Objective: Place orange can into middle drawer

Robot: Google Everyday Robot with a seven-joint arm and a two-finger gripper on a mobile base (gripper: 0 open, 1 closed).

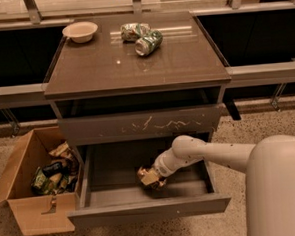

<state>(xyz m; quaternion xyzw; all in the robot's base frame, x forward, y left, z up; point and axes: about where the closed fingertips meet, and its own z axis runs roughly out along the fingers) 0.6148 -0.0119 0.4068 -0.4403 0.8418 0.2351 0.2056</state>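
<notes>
The orange can (146, 175) is at the tip of my gripper (152, 178), low inside the open middle drawer (148, 210). The gripper is shut on the can. It reaches in from the right, and the can sits at or just above the drawer floor near its middle. The drawer is pulled out wide, and its smooth grey front panel faces the camera. My white arm (210, 153) crosses the drawer's right side and hides part of the inside.
Above the open drawer is a shut grey drawer front with white scratches (143, 124). On the cabinet top (134, 65) lie two green-and-silver cans (141, 37) and a pale bowl (80, 31). An open cardboard box (23, 208) with rubbish stands on the floor to the left.
</notes>
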